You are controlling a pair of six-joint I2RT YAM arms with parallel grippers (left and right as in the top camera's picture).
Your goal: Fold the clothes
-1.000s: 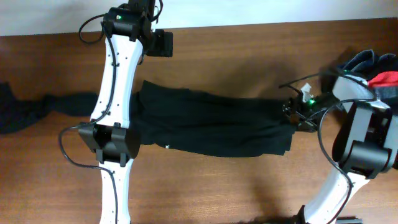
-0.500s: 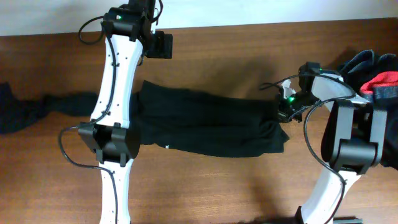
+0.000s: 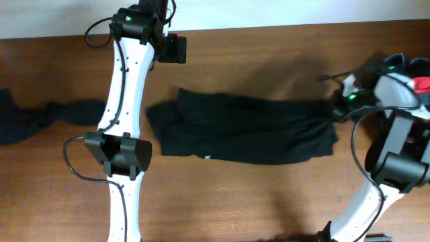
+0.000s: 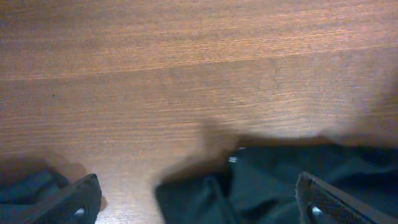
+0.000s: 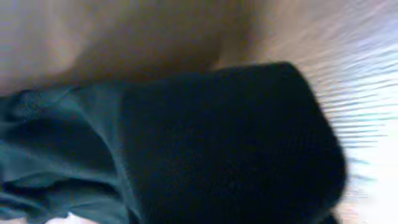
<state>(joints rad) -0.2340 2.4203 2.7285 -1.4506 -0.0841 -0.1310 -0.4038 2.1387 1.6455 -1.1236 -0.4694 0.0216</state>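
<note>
While clamped at its edge in the right hand (image 3: pixel 337 109), treat black top (image 3: pixel 242 131) as limp, light; left hand (image 4: pixel 202 202) wide, empty.

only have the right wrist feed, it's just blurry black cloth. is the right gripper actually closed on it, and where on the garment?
Observer: Yes. In the overhead view the right gripper is shut on the right end of the black top, which lies lengthwise across the table.
Operator: left arm holding anything?
Observer: No. The left gripper hangs open and empty over the wood by the top's left end.
Operator: anything further left than the top?
Observer: A dark garment lies crumpled at the table's left end, beyond the left arm.
</note>
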